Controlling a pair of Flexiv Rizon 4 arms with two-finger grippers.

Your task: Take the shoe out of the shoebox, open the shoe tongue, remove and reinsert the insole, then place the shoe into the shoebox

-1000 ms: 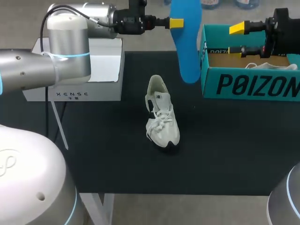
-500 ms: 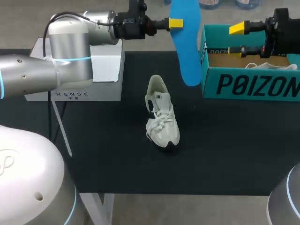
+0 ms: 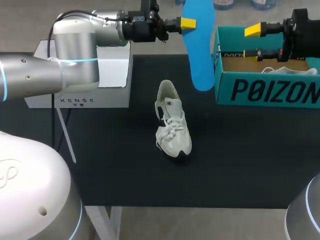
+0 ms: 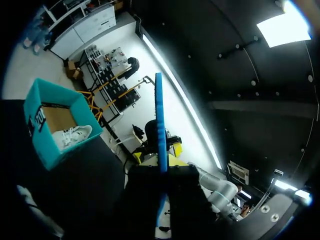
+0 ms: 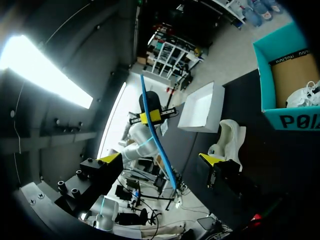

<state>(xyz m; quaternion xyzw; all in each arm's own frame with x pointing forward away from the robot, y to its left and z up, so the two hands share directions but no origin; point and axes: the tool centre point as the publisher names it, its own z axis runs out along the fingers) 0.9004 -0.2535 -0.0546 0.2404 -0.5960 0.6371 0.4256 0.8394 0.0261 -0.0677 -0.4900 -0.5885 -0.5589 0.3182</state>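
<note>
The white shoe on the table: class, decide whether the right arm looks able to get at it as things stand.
Probably yes. The right gripper is open and empty above the shoebox; the shoe lies uncovered. Only the insole, hanging from the left gripper, is near the path.

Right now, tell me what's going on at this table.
The left gripper is shut on a blue insole, holding it up in the air beside the teal shoebox. The white sneaker it presumably came from lies on the black table, with neither arm touching it. The right gripper hangs open and empty over the shoebox, where a second white sneaker lies. The insole is out and not yet back in.
</note>
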